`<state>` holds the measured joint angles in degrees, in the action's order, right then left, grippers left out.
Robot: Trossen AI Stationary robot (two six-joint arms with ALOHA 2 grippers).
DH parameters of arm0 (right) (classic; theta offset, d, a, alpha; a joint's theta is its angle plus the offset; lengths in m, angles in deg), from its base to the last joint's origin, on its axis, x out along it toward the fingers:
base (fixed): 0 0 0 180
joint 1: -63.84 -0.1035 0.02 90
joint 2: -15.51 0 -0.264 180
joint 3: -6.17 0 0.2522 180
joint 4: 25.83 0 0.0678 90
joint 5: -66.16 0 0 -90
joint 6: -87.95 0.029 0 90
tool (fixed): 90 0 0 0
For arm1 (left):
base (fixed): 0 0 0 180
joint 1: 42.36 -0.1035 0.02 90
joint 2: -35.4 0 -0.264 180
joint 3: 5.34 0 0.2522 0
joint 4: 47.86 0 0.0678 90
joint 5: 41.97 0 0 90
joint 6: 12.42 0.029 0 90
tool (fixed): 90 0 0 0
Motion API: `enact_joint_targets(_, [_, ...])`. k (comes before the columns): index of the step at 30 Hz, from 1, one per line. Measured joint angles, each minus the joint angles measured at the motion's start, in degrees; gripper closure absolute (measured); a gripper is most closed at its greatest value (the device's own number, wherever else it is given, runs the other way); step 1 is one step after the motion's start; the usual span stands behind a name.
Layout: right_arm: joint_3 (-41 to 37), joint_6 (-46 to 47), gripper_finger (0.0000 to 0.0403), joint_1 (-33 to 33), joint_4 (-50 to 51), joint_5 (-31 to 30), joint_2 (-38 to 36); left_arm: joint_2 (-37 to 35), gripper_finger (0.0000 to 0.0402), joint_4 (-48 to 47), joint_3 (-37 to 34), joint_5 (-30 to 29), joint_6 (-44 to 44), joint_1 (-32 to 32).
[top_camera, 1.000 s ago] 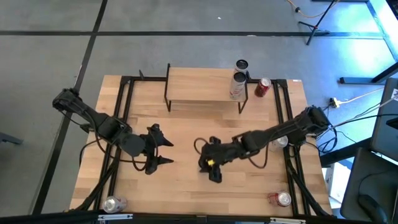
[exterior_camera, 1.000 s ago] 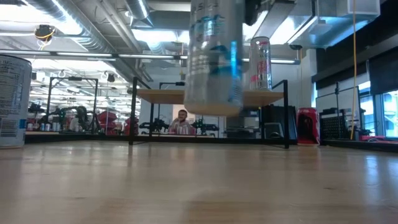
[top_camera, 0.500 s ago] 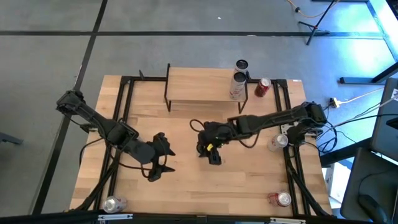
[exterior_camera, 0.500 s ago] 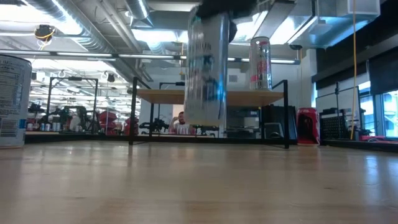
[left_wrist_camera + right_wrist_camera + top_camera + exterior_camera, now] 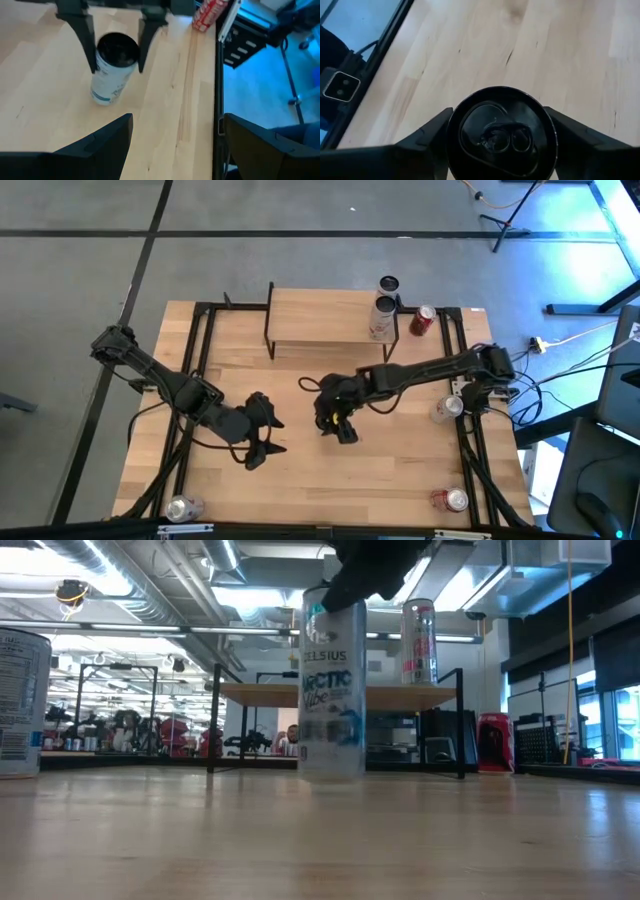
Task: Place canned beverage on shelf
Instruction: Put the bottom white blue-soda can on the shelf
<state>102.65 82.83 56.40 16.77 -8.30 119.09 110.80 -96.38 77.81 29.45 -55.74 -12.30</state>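
Note:
A tall white-and-blue can (image 5: 332, 680) with a dark top (image 5: 502, 132) stands upright at mid-table, in front of the shelf (image 5: 325, 320). My right gripper (image 5: 335, 423) reaches over it from the right, its fingers shut around the can's top. The shelf, a low wood rack on black legs, stands at the far edge with one white can (image 5: 381, 316) on its right end. My left gripper (image 5: 266, 437) hangs open to the left of the held can, aimed at it, touching nothing. My right gripper pinches the can by its upper side wall (image 5: 102, 62), just under the rim, one finger (image 5: 82, 30) on each side. The fingers slant down from above. The can is upright, its base at the tabletop; I cannot tell whether it rests there.
A dark-topped can (image 5: 388, 284) stands by the shelf's far right corner, and a red can (image 5: 422, 320) stands right of the shelf. More cans are at the right edge (image 5: 447, 408), near right corner (image 5: 450, 500) and near left corner (image 5: 183, 507).
My right gripper has carried the can toward the shelf and downward while rolling its wrist. The can, which hung tilted and clear of the table, is now upright and low at the tabletop. My left gripper has shifted slightly toward the near edge.

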Motion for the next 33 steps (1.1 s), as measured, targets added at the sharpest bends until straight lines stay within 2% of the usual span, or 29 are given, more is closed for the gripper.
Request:
enact_joint_targets(7, [0.0,-2.7,0.0074,0.0,1.6,-1.0,0.6,0.0,0.0104,2.0,0.0,-2.6,-0.1,-0.2])
enact_joint_targets(12, [0.1,-3.0,0.0038,0.0,2.6,-3.0,0.9,0.0,0.0104,2.0,0.0,-4.7,-0.1,-0.2])
enact_joint_targets(17, [6.1,-2.9,0.0029,0.0,10.5,-5.5,0.8,0.0,0.0104,2.0,0.0,-5.9,-0.1,-0.2])
enact_joint_targets(21, [14.5,-2.3,0.0028,0.0,22.1,-5.9,0.7,0.0,0.0104,2.0,0.0,-8.4,0.0,-0.3])
enact_joint_targets(25, [20.4,4.4,0.0027,-0.2,30.1,-5.9,-0.2,0.4,0.0104,2.2,0.0,-9.5,1.4,-1.6])
enact_joint_targets(29, [19.1,9.5,0.0027,-2.3,32.3,-6.0,-4.0,1.1,0.0104,3.3,0.0,-8.3,4.7,-3.8])
enact_joint_targets(33, [13.7,15.3,0.0027,-5.2,32.9,-6.4,-8.8,1.5,0.0105,5.3,0.0,-2.8,10.5,-6.7])
